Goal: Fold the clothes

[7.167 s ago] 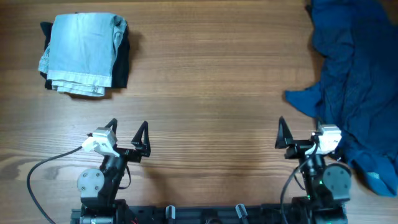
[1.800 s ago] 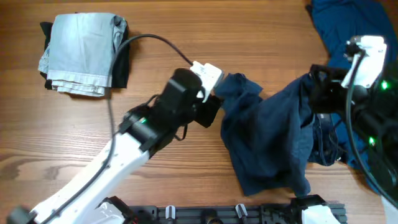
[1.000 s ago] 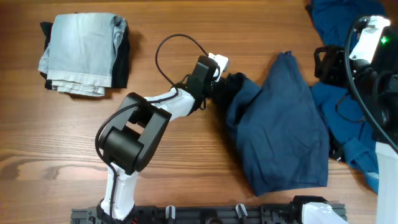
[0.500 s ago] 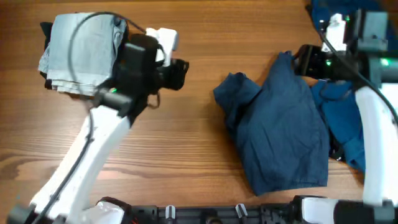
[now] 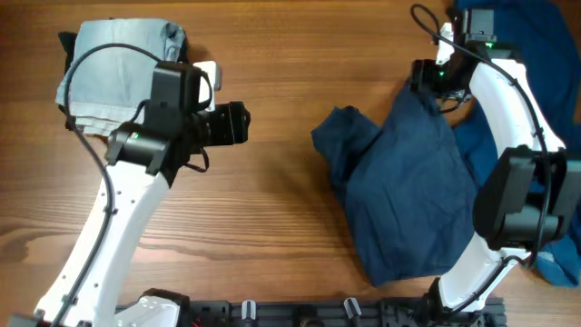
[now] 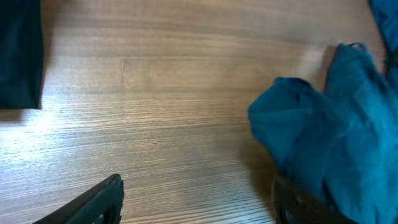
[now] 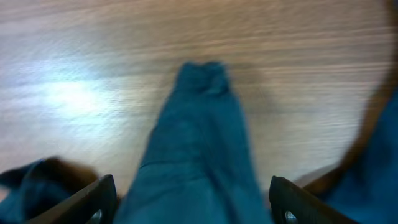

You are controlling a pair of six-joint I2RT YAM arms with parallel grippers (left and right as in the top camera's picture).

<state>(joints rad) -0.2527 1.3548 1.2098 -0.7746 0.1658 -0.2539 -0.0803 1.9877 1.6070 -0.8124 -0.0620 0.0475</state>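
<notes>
A dark navy garment (image 5: 404, 191) lies spread on the table, right of centre, its left corner bunched. My left gripper (image 5: 241, 123) is open and empty, well left of it. In the left wrist view (image 6: 199, 202) the garment's bunched corner (image 6: 323, 137) lies just ahead of the right finger. My right gripper (image 5: 421, 76) is open over the garment's top corner. In the right wrist view (image 7: 189, 199) that corner (image 7: 199, 143) lies between the wide-apart fingers, not gripped. Rumpled mid-blue pieces (image 5: 536, 127) are piled at the right edge.
A folded pale denim piece (image 5: 118, 73) lies on a black piece (image 5: 178, 95) at the back left, behind my left arm. The black piece's edge shows in the left wrist view (image 6: 18, 56). Bare wood lies between the stack and the navy garment.
My left gripper let go of the navy garment's left corner and drew back to the left. My right gripper released the top corner and stays over it. The garment now lies on the table.
</notes>
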